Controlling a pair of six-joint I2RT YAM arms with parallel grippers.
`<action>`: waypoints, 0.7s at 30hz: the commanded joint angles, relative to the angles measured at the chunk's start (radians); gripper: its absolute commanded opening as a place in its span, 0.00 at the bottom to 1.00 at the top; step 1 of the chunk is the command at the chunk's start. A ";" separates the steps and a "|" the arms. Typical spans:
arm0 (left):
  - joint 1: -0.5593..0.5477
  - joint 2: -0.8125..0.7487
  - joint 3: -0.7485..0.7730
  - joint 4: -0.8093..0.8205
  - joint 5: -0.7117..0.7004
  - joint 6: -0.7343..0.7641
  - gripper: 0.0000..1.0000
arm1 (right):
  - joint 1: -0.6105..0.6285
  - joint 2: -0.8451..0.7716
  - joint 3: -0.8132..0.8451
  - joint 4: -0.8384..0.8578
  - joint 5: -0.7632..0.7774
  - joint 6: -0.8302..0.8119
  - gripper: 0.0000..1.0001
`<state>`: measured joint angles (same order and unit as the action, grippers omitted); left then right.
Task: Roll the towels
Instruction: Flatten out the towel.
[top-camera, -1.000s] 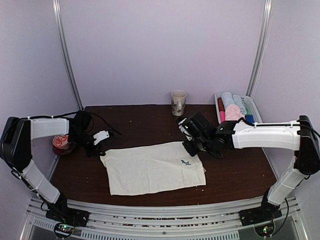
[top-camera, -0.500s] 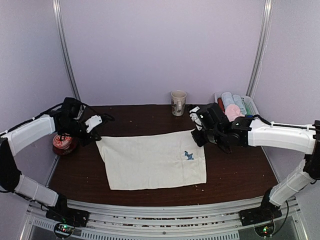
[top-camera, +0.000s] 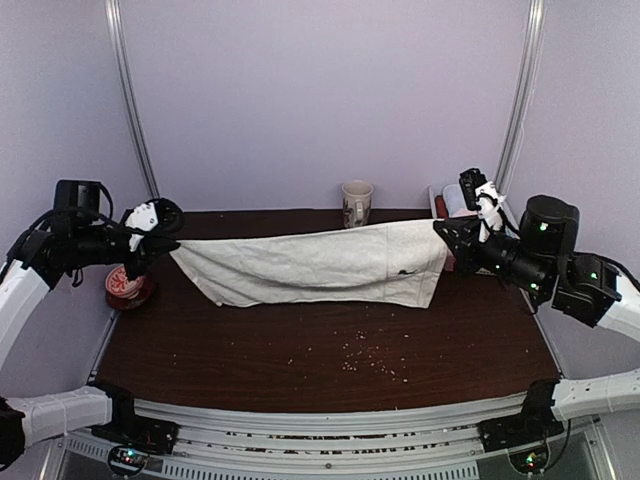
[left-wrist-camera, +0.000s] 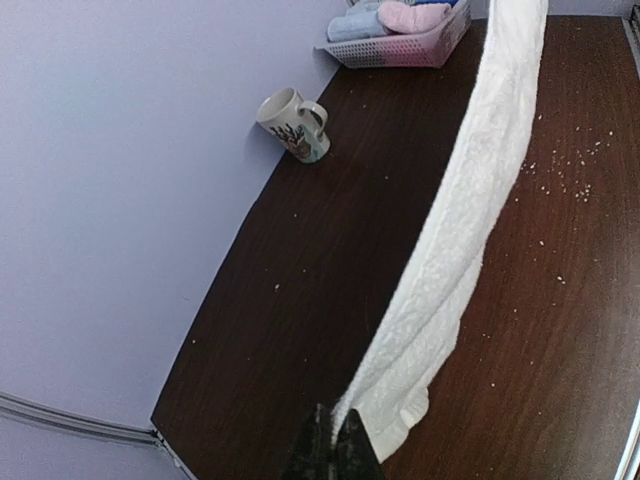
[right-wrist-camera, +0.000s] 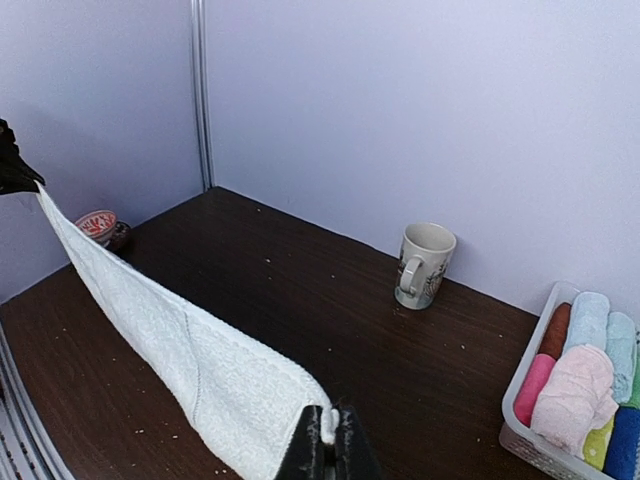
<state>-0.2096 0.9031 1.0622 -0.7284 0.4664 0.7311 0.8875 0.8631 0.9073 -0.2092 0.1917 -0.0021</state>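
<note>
A cream-white rectangular cloth towel (top-camera: 310, 265) is held stretched in the air between the two arms, above the dark brown wooden table (top-camera: 200, 350) and apart from its surface. Its left upper corner is pinched by the left gripper (top-camera: 163, 240), whose jaws are clenched on the fabric, and its right upper corner is pinched in the same way by the right gripper (top-camera: 445, 230). The upper edge is drawn almost straight from one gripper to the other, while the rest of the cloth hangs below it in a loose sag, deepest toward the right. A small dark mark (top-camera: 405, 272) is seen on the towel near its right end. A pale pink rolled towel (right-wrist-camera: 575, 395) is lying in a white plastic lattice basket (right-wrist-camera: 522, 432) at the far right corner of the table, beside rolled towels of other colours. A cream ceramic mug (top-camera: 356, 205) with a dark pattern is standing upright at the far edge of the table, just behind the stretched towel. A small red round bowl (top-camera: 125, 285) is resting at the left edge of the table, below the left gripper. Pale crumbs (top-camera: 365, 355) are scattered over the table in front of the towel.
</note>
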 joint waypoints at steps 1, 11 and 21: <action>-0.004 -0.091 0.041 -0.038 0.093 0.026 0.00 | 0.011 -0.059 -0.059 0.051 -0.080 0.009 0.00; -0.005 0.260 0.030 0.057 0.002 -0.089 0.00 | -0.032 0.368 0.030 0.060 0.153 0.068 0.00; -0.025 0.835 0.223 0.222 -0.312 -0.149 0.00 | -0.284 0.873 0.197 0.222 0.145 0.022 0.00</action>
<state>-0.2226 1.6096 1.1618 -0.5995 0.2806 0.6147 0.6899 1.6455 1.0466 -0.0948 0.3218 0.0467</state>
